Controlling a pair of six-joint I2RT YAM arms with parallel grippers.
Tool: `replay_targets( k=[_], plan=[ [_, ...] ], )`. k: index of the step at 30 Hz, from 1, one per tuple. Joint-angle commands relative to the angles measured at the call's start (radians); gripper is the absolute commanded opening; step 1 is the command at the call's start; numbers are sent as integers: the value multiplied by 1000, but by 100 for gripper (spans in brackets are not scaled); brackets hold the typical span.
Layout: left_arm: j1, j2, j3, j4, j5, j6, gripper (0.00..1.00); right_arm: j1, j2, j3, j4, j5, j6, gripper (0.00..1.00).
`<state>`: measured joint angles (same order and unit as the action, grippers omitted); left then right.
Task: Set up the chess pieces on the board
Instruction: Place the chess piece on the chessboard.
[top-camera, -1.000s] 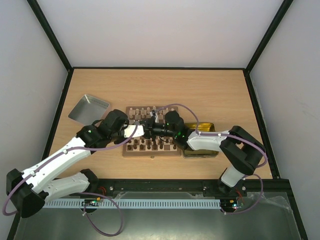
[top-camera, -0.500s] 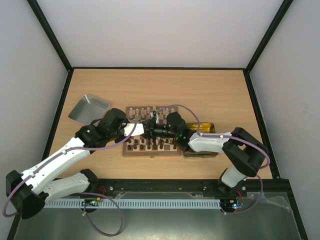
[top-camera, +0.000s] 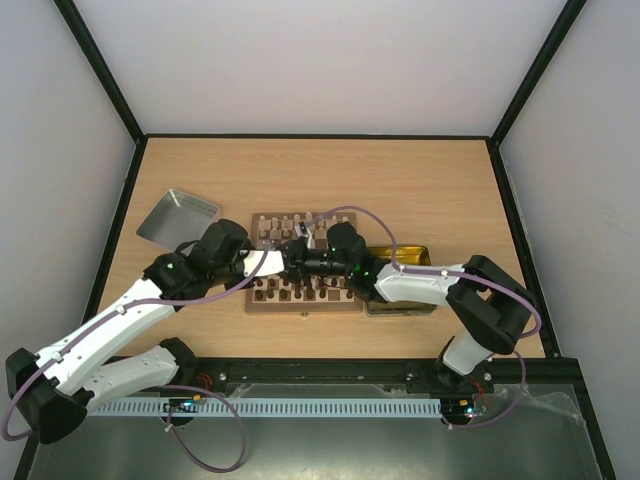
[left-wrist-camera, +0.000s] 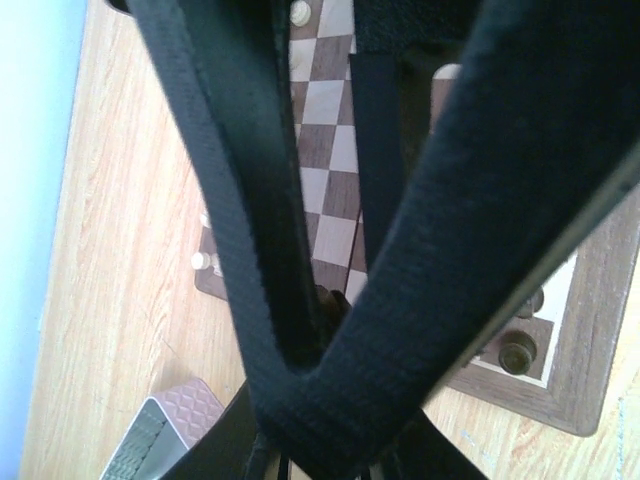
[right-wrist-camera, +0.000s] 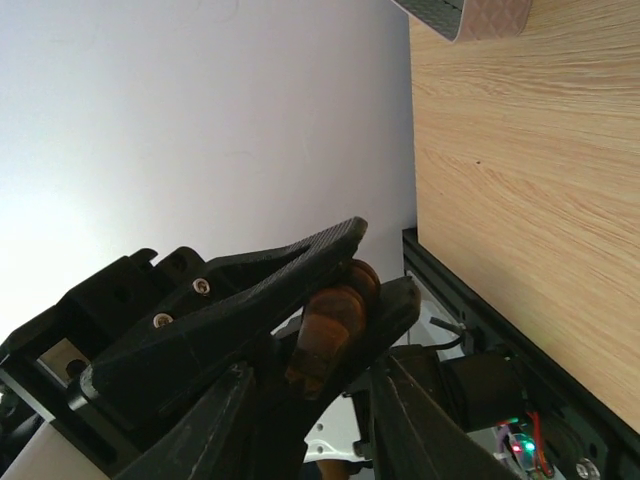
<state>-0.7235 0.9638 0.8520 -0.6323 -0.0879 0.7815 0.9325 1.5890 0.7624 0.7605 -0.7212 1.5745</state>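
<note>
L gripper (right-wrist-camera: 345, 285) is pinched on a dark brown piece (right-wrist-camera: 325, 335), jaws clamped on its upper half, held up over the mid part of the board (top-camera: 305, 308). R gripper (top-camera: 300, 253) meets it tip to tip. On the R wrist cam I see its fingers (right-wrist-camera: 232, 430) spread either side of the piece's base, can't tell if touching. Pale pieces (top-camera: 280, 222) line the far rank, dark pieces (top-camera: 290, 290) the near ranks. Yellow-lined tin (top-camera: 420, 252) sits just beside the board's R edge, silver lid (top-camera: 177, 217) off to the L.
</note>
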Motion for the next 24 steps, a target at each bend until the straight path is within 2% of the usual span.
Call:
replay_targets(
  k=[1, 11, 24],
  plan=[
    [-26, 8, 10, 28, 54, 5, 3, 57, -31, 90, -62, -45, -82, 29],
    [-49, -35, -23, 17, 68, 1, 2, 56, 4, 148, -162, -55, -128, 23],
    [-54, -57, -36, 6, 59, 7, 2, 44, -8, 156, -292, -61, -210, 23]
  ],
)
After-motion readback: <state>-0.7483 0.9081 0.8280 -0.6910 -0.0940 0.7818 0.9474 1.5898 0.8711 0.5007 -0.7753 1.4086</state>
